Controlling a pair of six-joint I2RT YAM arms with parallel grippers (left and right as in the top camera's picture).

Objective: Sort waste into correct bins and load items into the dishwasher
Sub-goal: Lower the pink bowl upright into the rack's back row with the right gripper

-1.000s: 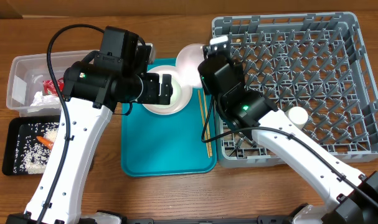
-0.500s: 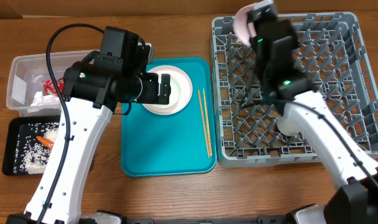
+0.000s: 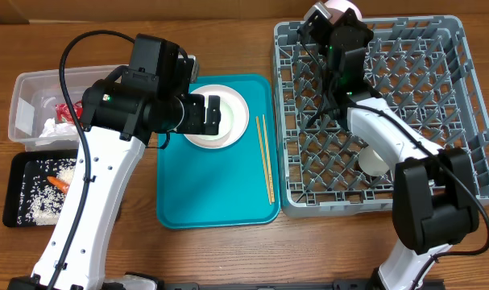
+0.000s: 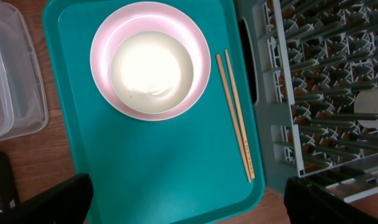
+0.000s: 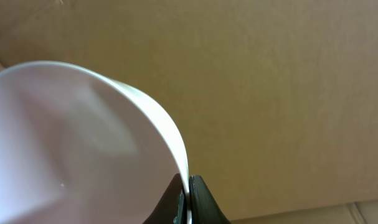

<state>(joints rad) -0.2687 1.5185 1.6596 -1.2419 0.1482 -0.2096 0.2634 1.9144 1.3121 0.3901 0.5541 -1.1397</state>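
The right gripper (image 5: pixel 187 198) pinches the rim of a round pink bowl (image 5: pixel 76 137) above the far left corner of the big grey pegged dish rack (image 3: pixel 437 105), with bare pegs alongside. A second ago the bowl hung by the teal plastic tray (image 3: pixel 220 193). The left gripper (image 3: pixel 214 114) hovers spread wide over the tray's round pink plate (image 4: pixel 200 68).

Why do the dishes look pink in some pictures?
Left wrist view: the plate looks pinkish, the stacked bowl glares white; the plate really is pink. Right wrist view: the gripped bowl looks pink and soft. Overhead view: the plate looks white.
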